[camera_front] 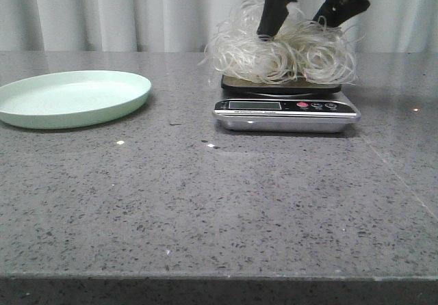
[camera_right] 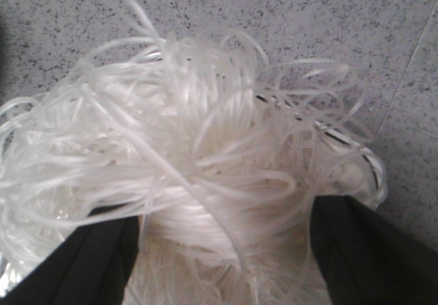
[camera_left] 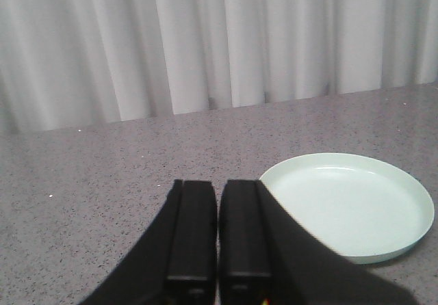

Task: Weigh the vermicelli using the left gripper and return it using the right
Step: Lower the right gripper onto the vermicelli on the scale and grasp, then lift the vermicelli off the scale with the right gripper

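Pincer (camera_front: 299,19) (right) astride vermicelli (camera_front: 284,52), jaws apart

Pale green plate (camera_front: 72,98) on speckled grey table (camera_front: 219,202), well apart from the scale; white curtain (camera_front: 123,11) behind.

You are looking at the vermicelli (camera_front: 284,53): a loose, fluffy tangle of thin, translucent whitish strands, looping and curling outward on every side. It sits heaped on the scale (camera_front: 286,107), spreading wider than the dark platform beneath it, with stray loops overhanging the edges. From the right wrist view, the vermicelli (camera_right: 198,175) shows a denser, glossy core where strands bundle together, with finer single loops springing free around it.
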Available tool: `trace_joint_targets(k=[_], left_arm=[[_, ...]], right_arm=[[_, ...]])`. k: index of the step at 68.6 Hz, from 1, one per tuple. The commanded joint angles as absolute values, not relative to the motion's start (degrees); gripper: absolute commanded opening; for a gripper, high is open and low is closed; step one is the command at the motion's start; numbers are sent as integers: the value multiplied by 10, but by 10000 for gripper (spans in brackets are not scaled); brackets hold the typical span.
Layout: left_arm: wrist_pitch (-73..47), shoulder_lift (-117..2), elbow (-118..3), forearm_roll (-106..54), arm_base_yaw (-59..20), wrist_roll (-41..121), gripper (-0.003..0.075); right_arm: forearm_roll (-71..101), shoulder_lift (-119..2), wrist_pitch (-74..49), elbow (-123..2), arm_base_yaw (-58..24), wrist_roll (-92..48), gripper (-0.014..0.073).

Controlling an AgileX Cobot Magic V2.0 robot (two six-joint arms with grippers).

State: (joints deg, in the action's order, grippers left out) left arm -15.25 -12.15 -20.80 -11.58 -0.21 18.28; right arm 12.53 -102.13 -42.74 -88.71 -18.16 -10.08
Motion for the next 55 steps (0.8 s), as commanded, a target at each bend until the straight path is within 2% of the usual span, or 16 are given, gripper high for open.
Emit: trace_joint_targets(k=[1, 6, 9, 10, 11, 14, 15, 16, 18, 19, 20, 21, 25, 55], left_arm=[[-104, -127, -224, -125, -5, 181, 137], [-104, -127, -224, -125, -5, 181, 137], [-104, -127, -224, -125, -5, 181, 137], [-104, -127, -224, -125, -5, 181, 137], [-104, -127, -224, -125, -5, 181, 137], [-104, -127, -224, -125, -5, 181, 137], [-104, -127, -224, -125, -5, 181, 137], [-104, -127, -224, -125, -5, 181, 137], [-104, -127, -224, -125, -5, 181, 137], [-104, -127, -224, -125, -5, 181, 137], [-104, -127, -224, -125, -5, 181, 137], [-104, -127, -224, -125, -5, 181, 137], [-104, -127, -224, -125, -5, 181, 137], [-104, -127, -224, -125, -5, 181, 137]], right_arm=[[128, -1016, -439, -903, -182, -109, 609], [128, -1018, -446, -903, -182, -109, 573], [128, -1017, -448, -903, -182, -109, 503], [128, -1017, -448, -903, -182, -109, 503], [128, -1016, -449, -903, -182, -109, 456], [128, -1015, -449, -903, -182, -109, 403], [128, -1015, -449, -903, -182, -109, 349], [128, -1015, -449, -903, -182, -109, 349], [128, -1014, -450, -903, -182, -109, 295], [128, -1014, -451, -904, -182, -109, 245], [128, -1014, -451, -904, -182, -109, 245], [128, -1014, -454, -907, -182, -109, 201], [128, -1014, -463, -912, -182, -109, 139], [128, -999, -558, -1036, -181, -109, 150]])
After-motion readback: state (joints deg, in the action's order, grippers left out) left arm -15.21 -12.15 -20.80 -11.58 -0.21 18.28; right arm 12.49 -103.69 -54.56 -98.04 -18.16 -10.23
